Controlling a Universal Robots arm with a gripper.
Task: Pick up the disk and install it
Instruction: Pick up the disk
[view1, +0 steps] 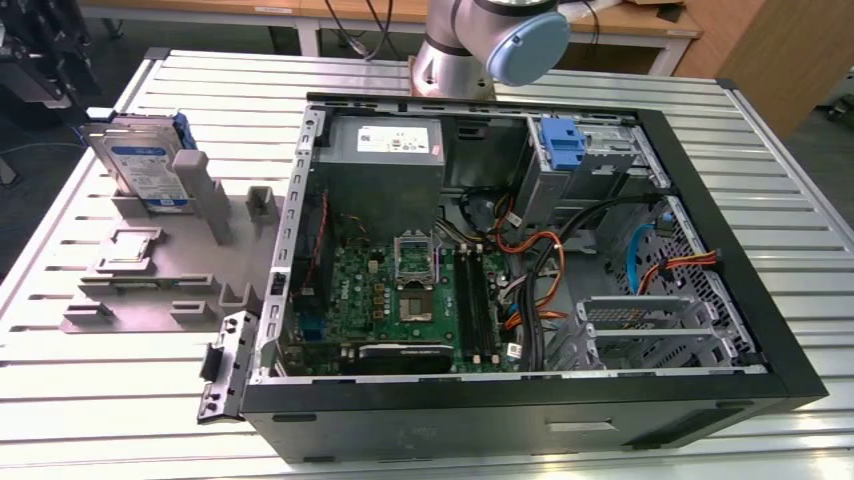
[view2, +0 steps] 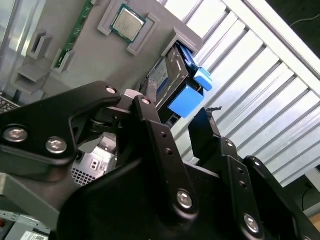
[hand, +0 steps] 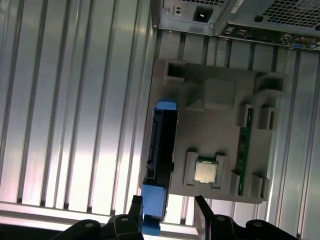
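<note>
Gripper (hand: 168, 202) fingers (hand: 135, 212) stand spread apart and hold nothing; in the first wrist view the gap between them lines up with the blue bracket (hand: 153, 200) at the near end of the disk (hand: 162, 150), which lies beyond them. Disk position: upright on its short end in a slot at the edge of a grey holder (hand: 215, 120), not yet installed. On the same holder, a processor (hand: 205, 171) sits flat in a square recess just beside the disk, and a green memory stick (hand: 243, 150) stands on edge in a slot farther across. Holder and disk rest on a slatted metal table (hand: 60, 100). In the exterior view the disk carries a white-and-blue label (view1: 138, 160); its print cannot be read. An open case (view1: 534, 410) lies on its side just beside the holder, on the exterior view's right. Inside are a green motherboard (view1: 387, 300), a grey power supply (view1: 387, 165) with a white sticker (view1: 396, 140) whose text cannot be read, and a silver cage (view1: 594, 150) with a blue latch (view1: 561, 145). Behind the case rises the arm (view1: 487, 40).
</note>
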